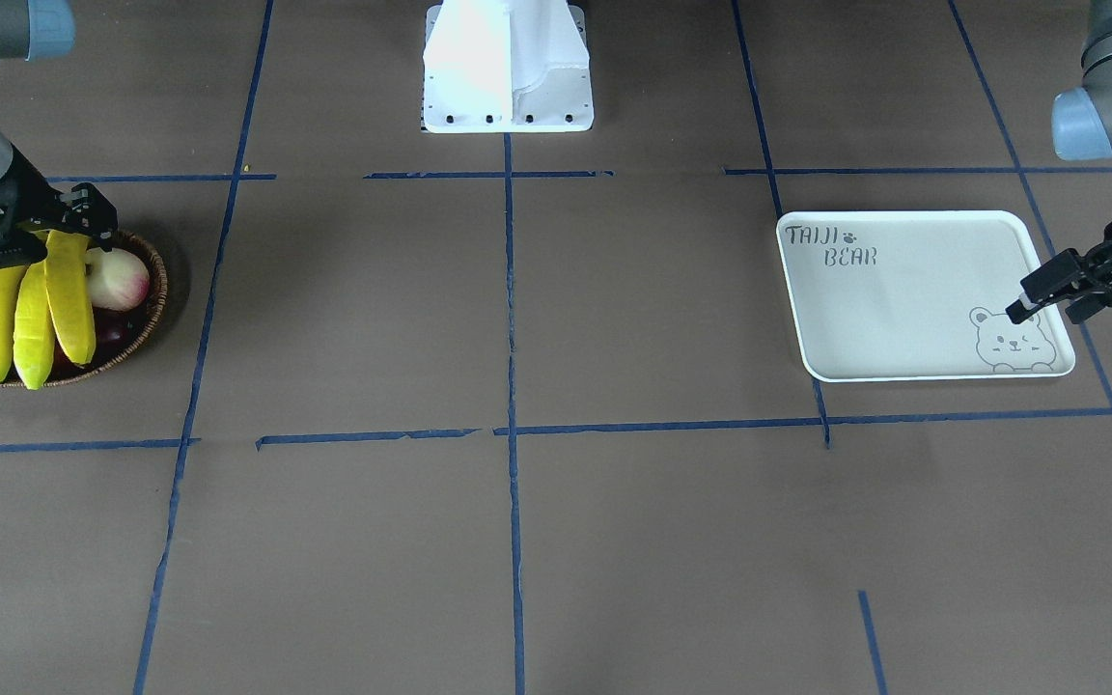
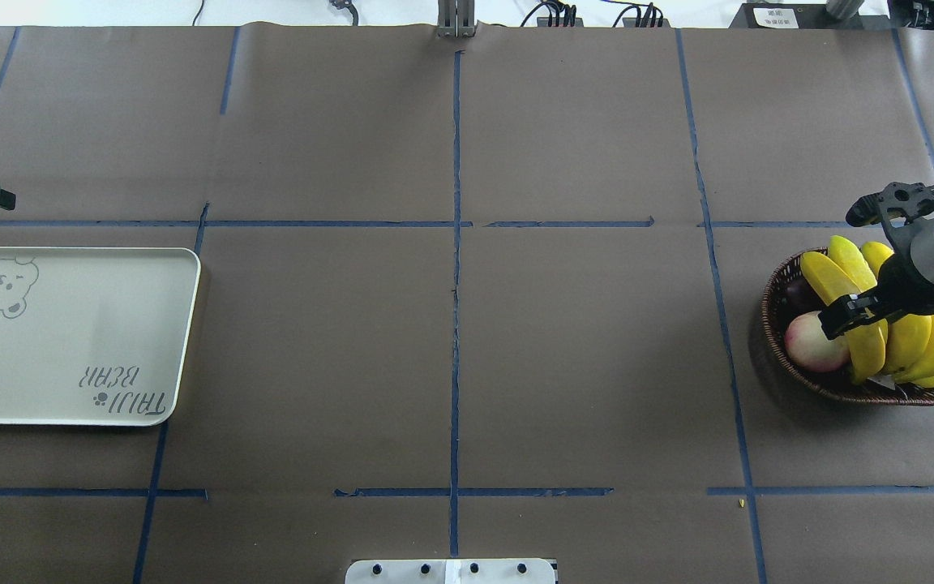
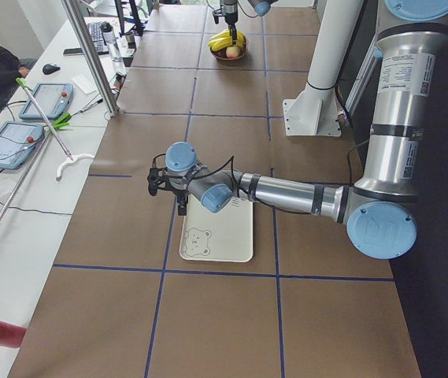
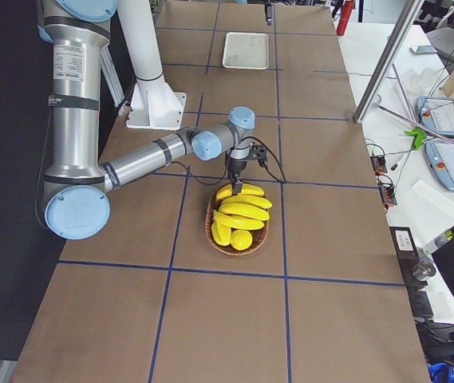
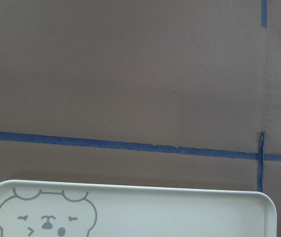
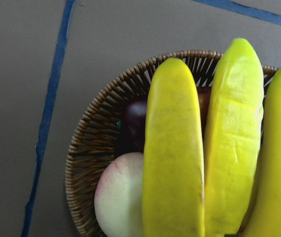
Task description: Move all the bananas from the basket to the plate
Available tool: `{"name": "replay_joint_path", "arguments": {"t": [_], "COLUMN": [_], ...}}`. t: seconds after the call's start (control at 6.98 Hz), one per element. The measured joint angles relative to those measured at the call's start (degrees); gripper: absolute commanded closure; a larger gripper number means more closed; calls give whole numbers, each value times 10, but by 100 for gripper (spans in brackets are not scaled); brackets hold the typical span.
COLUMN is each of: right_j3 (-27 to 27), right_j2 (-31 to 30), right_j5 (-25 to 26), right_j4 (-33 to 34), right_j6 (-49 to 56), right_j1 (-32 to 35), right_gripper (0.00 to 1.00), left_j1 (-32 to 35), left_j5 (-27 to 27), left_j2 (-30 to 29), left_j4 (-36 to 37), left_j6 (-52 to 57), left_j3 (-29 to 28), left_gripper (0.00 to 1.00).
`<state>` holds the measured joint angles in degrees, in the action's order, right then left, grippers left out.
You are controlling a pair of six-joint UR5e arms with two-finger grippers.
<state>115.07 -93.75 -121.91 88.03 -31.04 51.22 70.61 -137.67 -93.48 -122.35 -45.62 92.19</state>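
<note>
The right hand [image 2: 846,315] is down on the bananas [image 1: 69,299] piled in the basket [image 1: 152,314]. Its fingertips are lost against the yellow, so I cannot tell whether it pinches one. The left hand [image 1: 1046,311] hangs spread and holds nothing, over the bear corner of the plate [image 1: 903,299], well apart from the basket. A pale pink fruit [image 1: 117,278] lies beside the bananas. The front view cuts off one side of the basket.

Bright, even overhead light fills every view, leaving the matte brown worktop [image 2: 580,349] flat and uniform. The white robot pedestal [image 1: 479,48] is washed out. The basket [image 2: 771,312] casts a soft shadow, and the close-up bananas [image 6: 172,163] look slightly blurred.
</note>
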Motion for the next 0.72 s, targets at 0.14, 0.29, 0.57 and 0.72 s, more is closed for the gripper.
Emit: {"name": "replay_joint_path", "arguments": {"t": [0.14, 0.29, 0.57, 0.72], "right_j3": [-2, -4, -3, 1], "right_j2": [0, 0, -1, -1], "right_j5": [0, 0, 0, 1], "right_j4": [0, 1, 1, 1], "right_j6": [1, 1, 2, 3], "right_j1": [0, 0, 1, 2], "right_gripper": [44, 58, 84, 94], "left_j1": [-3, -6, -9, -10], "left_j5": [0, 1, 3, 3], "left_j2": [0, 0, -1, -2], "left_j4": [0, 0, -1, -1], "left_j6": [0, 0, 1, 1], "left_j3": [-1, -3, -12, -14], "left_gripper": [0, 0, 0, 0]}}
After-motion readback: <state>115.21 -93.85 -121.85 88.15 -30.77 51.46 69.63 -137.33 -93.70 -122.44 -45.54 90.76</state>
